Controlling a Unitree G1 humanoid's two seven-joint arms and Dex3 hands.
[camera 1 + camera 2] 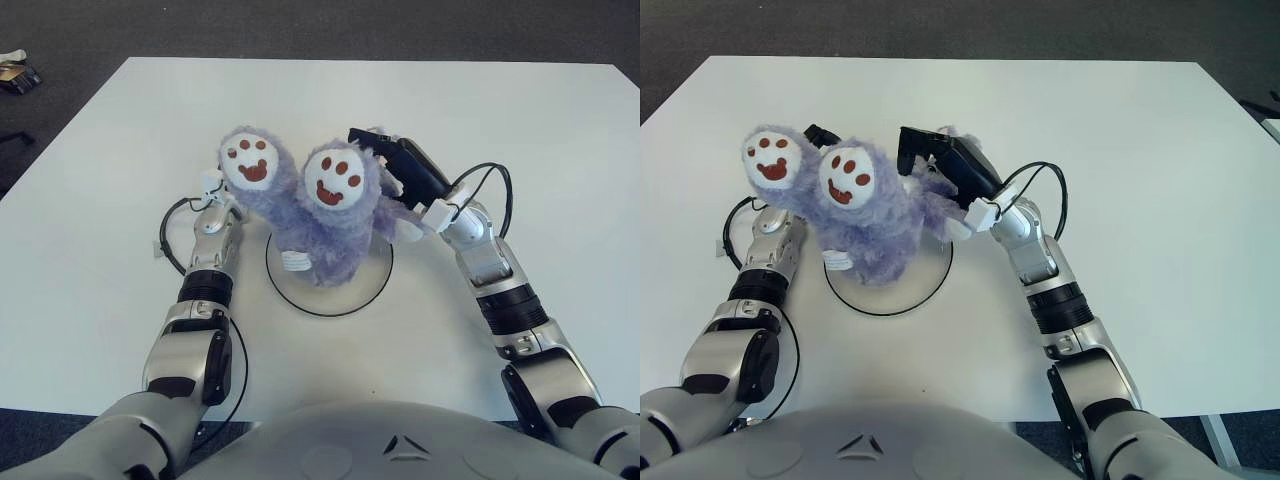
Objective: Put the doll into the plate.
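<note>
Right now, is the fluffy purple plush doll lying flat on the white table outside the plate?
No, the fluffy purple plush doll is over the white round plate, feet raised.

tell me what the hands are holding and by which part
The right hand holds the purple doll by its body, over the plate; the left hand holds nothing.
</note>
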